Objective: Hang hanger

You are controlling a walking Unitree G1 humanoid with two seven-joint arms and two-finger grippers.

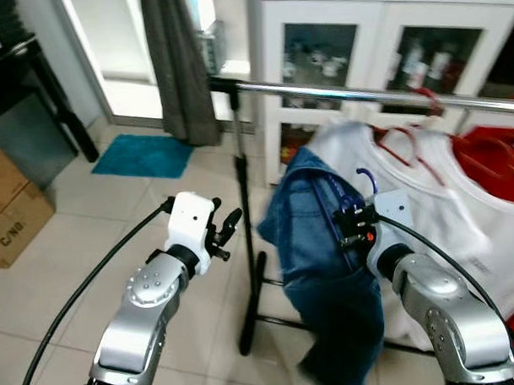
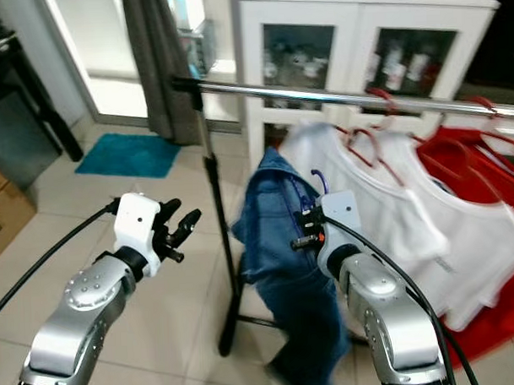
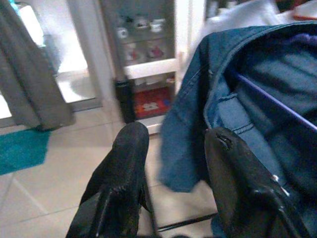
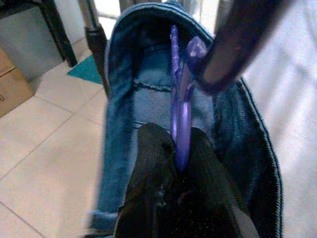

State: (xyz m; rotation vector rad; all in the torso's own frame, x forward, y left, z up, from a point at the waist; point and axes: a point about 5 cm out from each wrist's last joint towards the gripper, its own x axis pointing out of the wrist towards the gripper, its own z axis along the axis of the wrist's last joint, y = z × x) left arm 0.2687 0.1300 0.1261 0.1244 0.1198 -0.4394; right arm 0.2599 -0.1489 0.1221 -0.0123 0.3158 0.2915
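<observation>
Pinching one purple hanger [image 4: 179,124] with denim, right gripper [image 1: 353,225]; left gripper [image 1: 227,230] jaws spread.

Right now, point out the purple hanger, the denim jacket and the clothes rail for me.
purple hanger [image 4: 179,129]: right wrist view, on its neck above the right hand's fingers.
denim jacket [image 1: 305,241]: left eye view, on the front panel.
clothes rail [image 1: 321,92]: left eye view, on the bare horizontal bar.

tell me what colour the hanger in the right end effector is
Purple; the hanger shows best in the right wrist view, carrying a blue denim garment.
</observation>
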